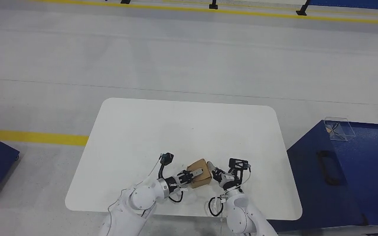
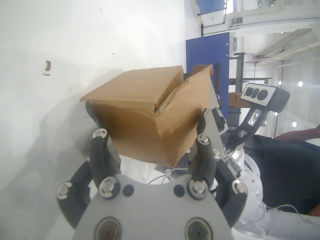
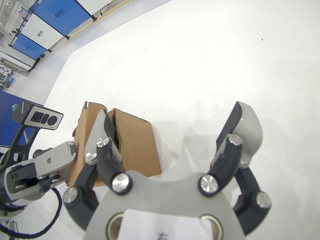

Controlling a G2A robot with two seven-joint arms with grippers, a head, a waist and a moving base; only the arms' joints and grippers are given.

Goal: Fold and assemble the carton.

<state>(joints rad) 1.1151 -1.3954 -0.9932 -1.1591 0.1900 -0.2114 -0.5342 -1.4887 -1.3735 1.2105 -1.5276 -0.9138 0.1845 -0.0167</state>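
Carton [image 1: 198, 170], in the top view, lies close to the near edge of the white table [image 1: 177, 124], about midway between left and right and turned at an angle. The left gripper [image 1: 188, 176] is against its left side and the right gripper [image 1: 220, 174] is just beside its right.

In the left wrist view the carton [image 2: 140, 88] is a small, partly formed box of matt brown corrugated board. Its panels are flat, but one corner seam gapes with a crushed, frayed edge, and a flap stands up on the far side. The left gripper [image 2: 151, 126] straddles it with a black finger on each side and looks clamped across it. It cannot be told whether the box rests on the table or is held just above it. A small brown scrap [image 2: 47, 65] lies on the smooth table [image 2: 50, 26], well apart.

In the right wrist view the right gripper [image 3: 172, 109] is spread wide and holds nothing. One ribbed pad lies against the split edge of the carton [image 3: 135, 141], and the other is over bare table [image 3: 200, 51] to the right.

The carton will likely handle as light. It should be stiff across its panels, ready to bend at the creases and easy to tear at the worn corner. The matt board should not slip. Flat panels near a crease look the best hold, and the frayed seam the worst.
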